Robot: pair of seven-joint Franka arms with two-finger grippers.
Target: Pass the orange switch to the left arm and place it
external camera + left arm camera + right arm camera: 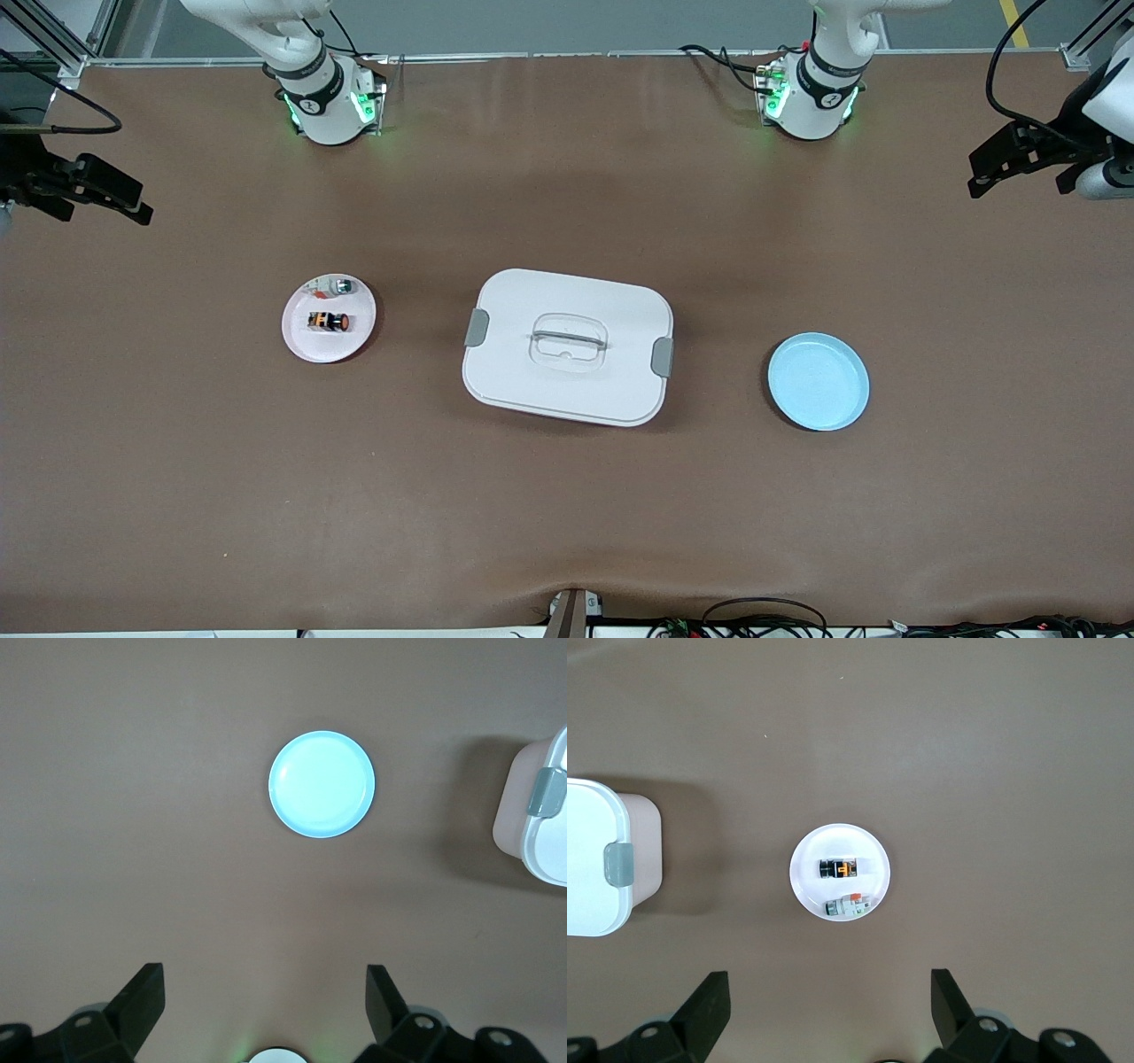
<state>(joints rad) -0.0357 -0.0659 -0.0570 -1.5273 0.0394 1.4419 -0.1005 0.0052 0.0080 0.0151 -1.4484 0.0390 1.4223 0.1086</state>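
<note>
Orange switch (327,322) is what I'm after: a tiny black blocky button with a round orange face, lying on its side on the small white plate (306,341) toward the right arm's end of the tabletop (567,514). From my right wrist feed I can see it (840,869) in the middle of that plate (811,868), with a small silvery-grey component (849,905) carrying an orange bit just beside it; in the front view that component (340,286) sits farther from the camera than the switch. The big white box (567,346) with grey latches and a clear recessed handle stands at the middle of the tabletop, between the white plate and a light blue plate (818,381) toward the left arm's end. My right claw (831,1010) hangs high over bare tabletop, its fingers spread wide, holding nothing and touching nothing. My left claw (266,1010) is likewise spread wide and empty, up over the tabletop with the blue plate (322,784) below it and a corner of the box (540,806) showing.
</note>
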